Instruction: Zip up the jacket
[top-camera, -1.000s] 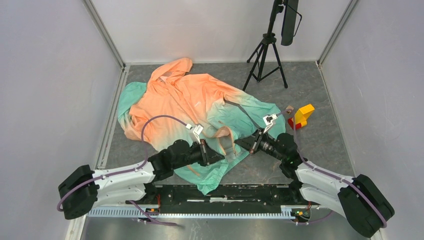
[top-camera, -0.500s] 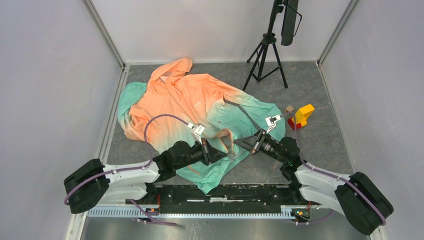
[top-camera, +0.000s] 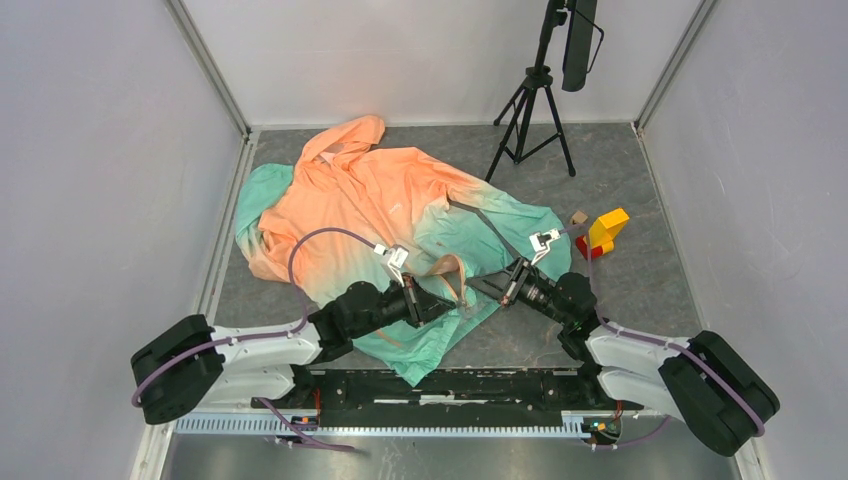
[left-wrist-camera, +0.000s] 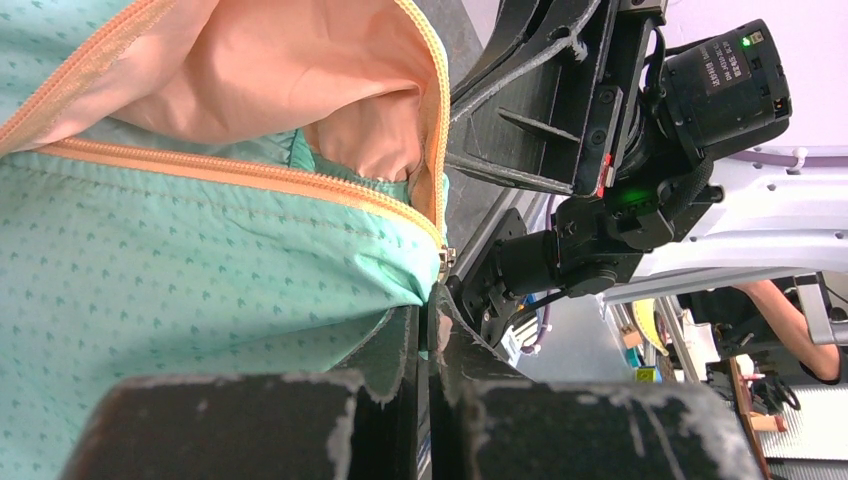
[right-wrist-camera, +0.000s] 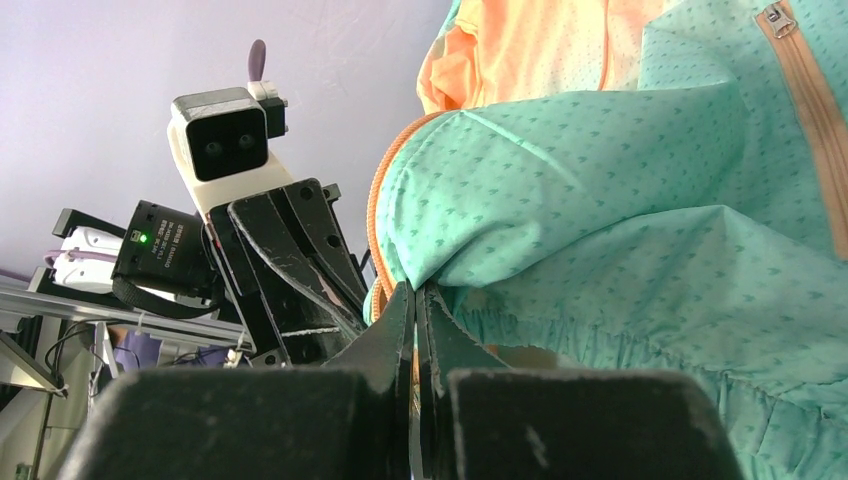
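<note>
The jacket (top-camera: 370, 205) lies spread on the grey floor, orange at hood and shoulders, teal at the hem, its front open near the hem. My left gripper (top-camera: 440, 307) is shut on the teal hem corner of one front panel, just below the orange zipper (left-wrist-camera: 250, 175). My right gripper (top-camera: 482, 287) is shut on the hem edge of the other panel (right-wrist-camera: 600, 200), next to its orange zipper edge (right-wrist-camera: 378, 215). The two grippers face each other a few centimetres apart, and the fabric is raised between them.
A black tripod (top-camera: 535, 110) stands at the back right. A yellow and red block (top-camera: 603, 232) with a small wooden piece lies right of the jacket. White walls close in the floor on three sides. The arm bases' black rail (top-camera: 450, 385) runs along the near edge.
Both grippers have drawn slightly closer together while keeping hold of the hem. The fabric loop between them has bunched a little more.
</note>
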